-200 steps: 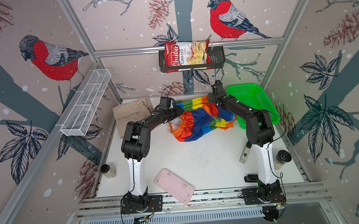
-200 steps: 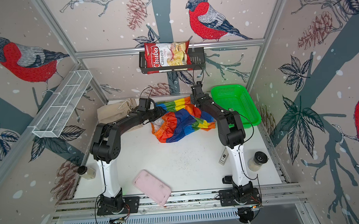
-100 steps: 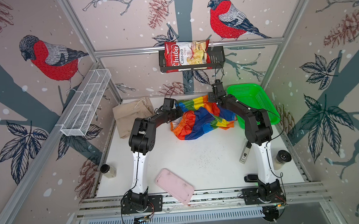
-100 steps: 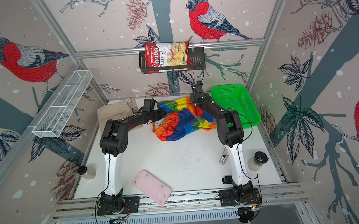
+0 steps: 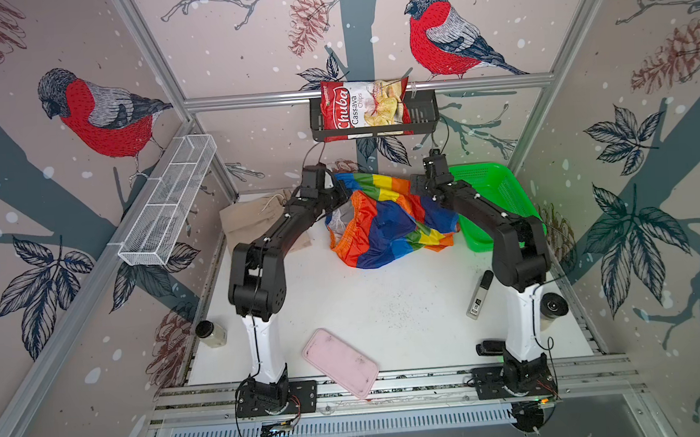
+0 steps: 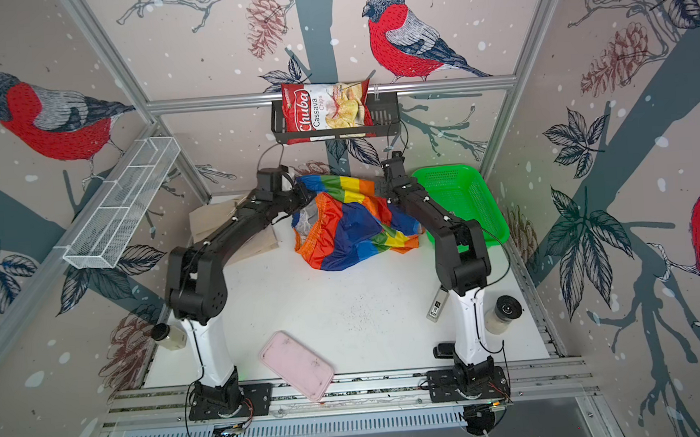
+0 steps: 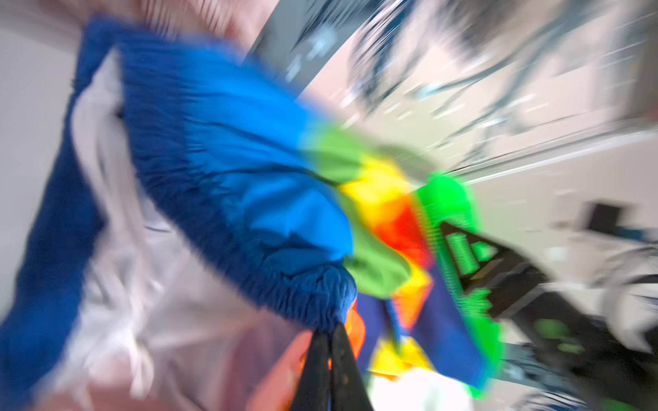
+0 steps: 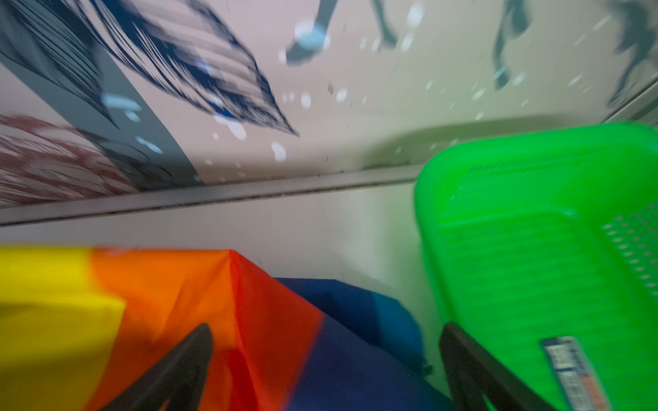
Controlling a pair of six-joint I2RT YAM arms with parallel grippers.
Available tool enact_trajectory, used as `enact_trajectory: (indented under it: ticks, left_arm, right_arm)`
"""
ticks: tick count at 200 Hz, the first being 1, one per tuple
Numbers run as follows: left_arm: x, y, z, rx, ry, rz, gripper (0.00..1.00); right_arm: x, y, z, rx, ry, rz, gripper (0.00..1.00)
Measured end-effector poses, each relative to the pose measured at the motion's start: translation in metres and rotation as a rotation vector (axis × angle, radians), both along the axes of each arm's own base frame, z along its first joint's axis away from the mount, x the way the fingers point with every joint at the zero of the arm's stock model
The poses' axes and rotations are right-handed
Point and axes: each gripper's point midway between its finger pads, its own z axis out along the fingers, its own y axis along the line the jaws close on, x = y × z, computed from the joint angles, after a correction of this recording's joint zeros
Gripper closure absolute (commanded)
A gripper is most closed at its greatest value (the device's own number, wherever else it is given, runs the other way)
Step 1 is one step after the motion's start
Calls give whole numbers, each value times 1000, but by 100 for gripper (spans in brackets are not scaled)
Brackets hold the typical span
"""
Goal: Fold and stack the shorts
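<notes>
Rainbow-striped shorts [image 5: 386, 225], shiny, crumpled back centre beside green basket [image 5: 505, 195]; likely light, slippery, limp; best taken by the gathered waistband; beige shorts [image 5: 244, 217], soft, back left; left gripper [image 7: 329, 331], pinching that blue waistband; right gripper [image 8: 325, 334], jaws spread, holding nothing.

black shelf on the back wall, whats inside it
A cassava chips bag sits in the black shelf; whatever is behind or under the bag is covered.
</notes>
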Motion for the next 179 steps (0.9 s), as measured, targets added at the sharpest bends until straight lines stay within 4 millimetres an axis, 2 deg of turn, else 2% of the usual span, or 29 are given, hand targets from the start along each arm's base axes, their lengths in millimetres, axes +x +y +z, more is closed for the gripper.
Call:
enact_trajectory:
  ticks: [8, 22, 35, 49, 64, 77, 97, 108, 123, 139, 154, 179]
  left_arm:
    - [-10, 9, 23, -20, -40, 2, 100]
    - [-28, 24, 45, -61, -70, 2, 100]
    - [-40, 38, 48, -91, -61, 12, 100]
    - [-52, 53, 38, -116, -18, 21, 100]
    - [-61, 65, 26, -139, 28, 35, 100]
    - [-68, 72, 19, -152, 55, 39, 100]
    - [-76, 81, 13, -166, 75, 46, 100]
    - [-77, 87, 12, -167, 78, 56, 100]
    - [-77, 92, 11, -167, 79, 67, 100]
    - [-77, 94, 10, -160, 79, 69, 100]
    - [-79, 94, 9, -154, 81, 67, 100]
    - [-80, 95, 8, -146, 89, 68, 100]
  right_arm:
    - [-9, -6, 16, 19, -25, 1, 1]
    - [-29, -16, 40, 65, -63, -5, 1]
    - [-49, -24, 53, 101, -84, -4, 0]
    - [-76, -25, 56, 134, -84, 27, 0]
    - [-105, -21, 50, 181, -66, 73, 2]
    - [-131, -17, 35, 203, -31, 118, 3]
    - [-166, -10, 1, 238, 54, 175, 7]
    - [-178, -10, -21, 241, 109, 189, 9]
    - [-186, -14, -44, 243, 169, 190, 15]
    - [-181, -12, -57, 259, 202, 200, 24]
    - [-168, -9, -69, 278, 231, 209, 27]
    - [-143, -6, -79, 312, 245, 224, 25]
